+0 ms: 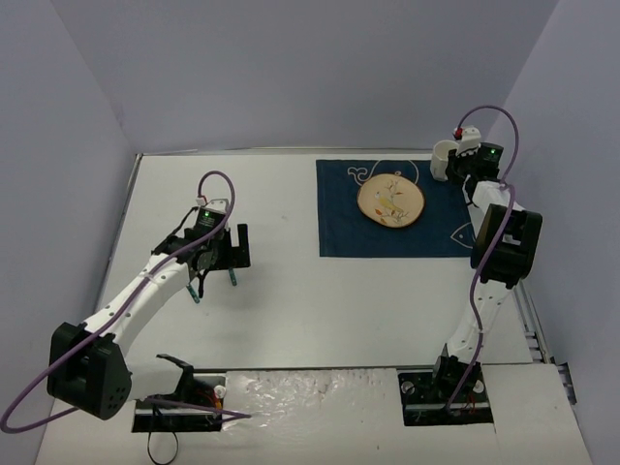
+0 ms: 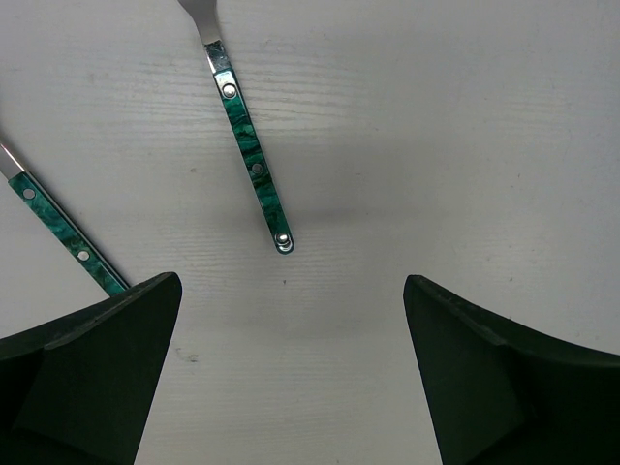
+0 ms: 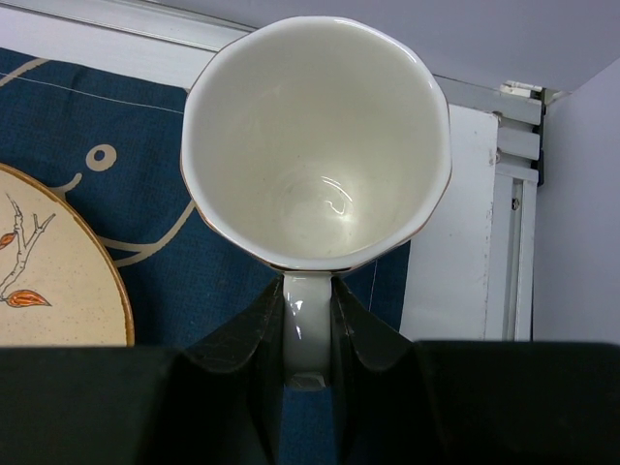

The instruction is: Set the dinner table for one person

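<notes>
The white dinner table [image 1: 320,310] carries a navy whale-outline placemat [image 1: 387,232] at the far right, with a round beige plate [image 1: 390,201] on it. My right gripper [image 1: 457,163] is shut on the handle of a white mug [image 3: 315,145], upright over the placemat's far right corner [image 3: 145,184]; the mug also shows in the top view [image 1: 443,160]. My left gripper [image 1: 219,260] is open and empty above the table at the left. Two green-handled utensils lie just beyond its fingers [image 2: 455,368]: one [image 2: 254,165] in the middle, one [image 2: 68,237] at the left.
Metal edging and a rail [image 3: 513,242] run along the table's right side next to the mug. The plate's rim [image 3: 58,281] lies close left of my right gripper. Grey walls [image 1: 291,68] enclose the table.
</notes>
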Robot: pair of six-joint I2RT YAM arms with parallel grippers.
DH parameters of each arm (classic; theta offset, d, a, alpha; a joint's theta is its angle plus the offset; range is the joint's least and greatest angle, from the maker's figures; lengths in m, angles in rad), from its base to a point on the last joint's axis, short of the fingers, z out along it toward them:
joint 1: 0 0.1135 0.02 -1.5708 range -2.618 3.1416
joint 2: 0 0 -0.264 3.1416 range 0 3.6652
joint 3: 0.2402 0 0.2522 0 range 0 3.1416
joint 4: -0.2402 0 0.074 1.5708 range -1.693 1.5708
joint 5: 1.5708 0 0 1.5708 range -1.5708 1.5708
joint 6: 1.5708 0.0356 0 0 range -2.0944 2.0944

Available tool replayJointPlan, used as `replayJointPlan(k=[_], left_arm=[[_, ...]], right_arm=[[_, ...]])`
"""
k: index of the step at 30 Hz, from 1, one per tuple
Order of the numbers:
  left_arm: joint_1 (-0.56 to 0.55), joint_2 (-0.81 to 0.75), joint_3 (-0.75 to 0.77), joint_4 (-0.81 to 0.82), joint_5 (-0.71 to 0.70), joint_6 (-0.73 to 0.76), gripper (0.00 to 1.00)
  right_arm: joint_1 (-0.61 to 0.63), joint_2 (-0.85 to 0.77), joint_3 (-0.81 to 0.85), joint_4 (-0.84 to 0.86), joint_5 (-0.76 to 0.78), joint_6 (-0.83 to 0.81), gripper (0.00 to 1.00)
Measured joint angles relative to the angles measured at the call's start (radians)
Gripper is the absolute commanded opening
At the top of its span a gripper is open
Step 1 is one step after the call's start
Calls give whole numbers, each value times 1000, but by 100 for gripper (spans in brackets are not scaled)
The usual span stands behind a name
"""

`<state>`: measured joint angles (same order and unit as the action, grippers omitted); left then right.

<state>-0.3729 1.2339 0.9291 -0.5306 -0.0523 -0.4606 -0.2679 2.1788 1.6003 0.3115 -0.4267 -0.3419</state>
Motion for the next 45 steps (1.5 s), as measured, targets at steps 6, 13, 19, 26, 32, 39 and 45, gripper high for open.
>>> replayJointPlan(k=[6, 13, 19, 26, 32, 39, 45], left_arm=[[0, 16, 0, 19, 1, -9, 97], [0, 33, -10, 37, 3, -17, 97], [0, 36, -26, 43, 3, -37, 97], [0, 36, -26, 42, -47, -99, 97], [0, 36, -39, 48, -124, -181, 97], [0, 125, -80, 117, -189, -264, 95], [0, 290, -87, 224, -235, -307, 84]], right_arm=[[-12, 38, 24, 8, -18, 3, 8], [-20, 41, 25, 21, -34, 0, 41], [-25, 33, 12, 63, -22, -5, 80], [-20, -74, -72, 61, 27, 47, 94], [32, -304, -239, 60, 152, 129, 100], [199, -485, -332, 50, 369, 235, 100], [311, -610, -414, -3, 482, 412, 100]])
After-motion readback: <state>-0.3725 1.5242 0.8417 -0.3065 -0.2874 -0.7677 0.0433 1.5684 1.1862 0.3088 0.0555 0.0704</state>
